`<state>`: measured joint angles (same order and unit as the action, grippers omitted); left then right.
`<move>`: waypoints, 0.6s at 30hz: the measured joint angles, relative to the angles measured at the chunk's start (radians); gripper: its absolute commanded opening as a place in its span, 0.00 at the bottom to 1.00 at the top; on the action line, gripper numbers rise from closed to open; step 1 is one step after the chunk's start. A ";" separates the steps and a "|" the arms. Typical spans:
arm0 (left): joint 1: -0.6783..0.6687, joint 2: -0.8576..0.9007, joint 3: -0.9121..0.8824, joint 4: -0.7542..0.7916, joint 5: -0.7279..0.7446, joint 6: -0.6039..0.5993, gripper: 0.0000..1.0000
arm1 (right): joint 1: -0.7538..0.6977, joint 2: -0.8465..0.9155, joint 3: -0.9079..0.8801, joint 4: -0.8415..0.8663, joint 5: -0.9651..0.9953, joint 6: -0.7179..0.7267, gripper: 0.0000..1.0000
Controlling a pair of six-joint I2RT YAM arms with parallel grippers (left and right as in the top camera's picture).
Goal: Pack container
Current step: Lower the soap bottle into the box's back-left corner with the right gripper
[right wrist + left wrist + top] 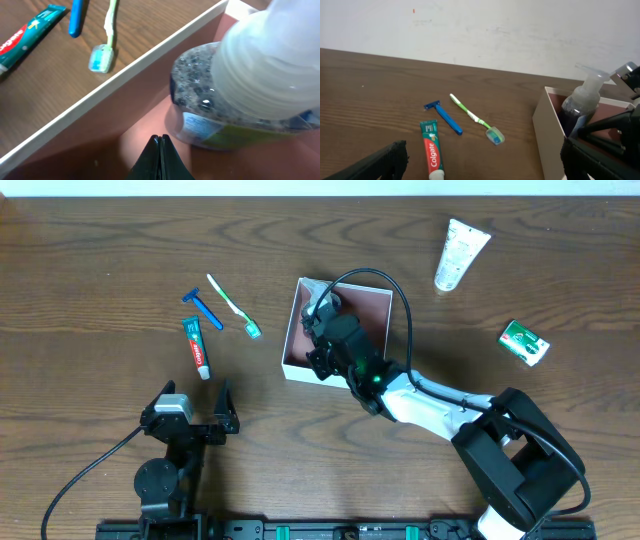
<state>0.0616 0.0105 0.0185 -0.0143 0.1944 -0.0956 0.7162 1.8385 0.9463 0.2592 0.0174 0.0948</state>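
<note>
Left gripper (193, 402), jaws spread and empty, with a red-and-green toothpaste tube (197, 345), blue plastic razor (203, 308) and green-and-white toothbrush (232, 305) ahead of them; shallow white-walled square container (290, 340), reddish-brown floor, around the right gripper (160, 145), jaws pressed together on nothing, clear pump bottle (220, 100) upright just beyond their tips.

1. The left arm (178, 442) is matt black, with a silver-grey block (172, 406) at its wrist and a thin cable (85, 477), also black.
2. The right arm (430, 405) has a white middle section, a bulky black base (520, 465) and a small green light (375, 378).
3. A looped cable (400, 300) on the right arm is black.
4. The right gripper (160, 145) has black fingers that taper thin.
</note>
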 measured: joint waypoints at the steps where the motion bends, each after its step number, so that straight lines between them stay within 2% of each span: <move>1: 0.000 0.000 0.000 0.000 0.000 0.000 0.98 | 0.000 0.000 0.010 -0.014 -0.010 0.002 0.01; 9: 0.000 0.000 0.000 0.000 0.000 0.000 0.98 | 0.000 -0.006 0.157 -0.138 -0.041 0.012 0.01; 18: 0.000 0.000 0.000 0.000 0.000 0.000 0.98 | 0.000 -0.014 0.175 -0.219 -0.040 0.019 0.01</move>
<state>0.0616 0.0105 0.0185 -0.0143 0.1944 -0.0956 0.7162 1.8244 1.1213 0.0399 -0.0231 0.1143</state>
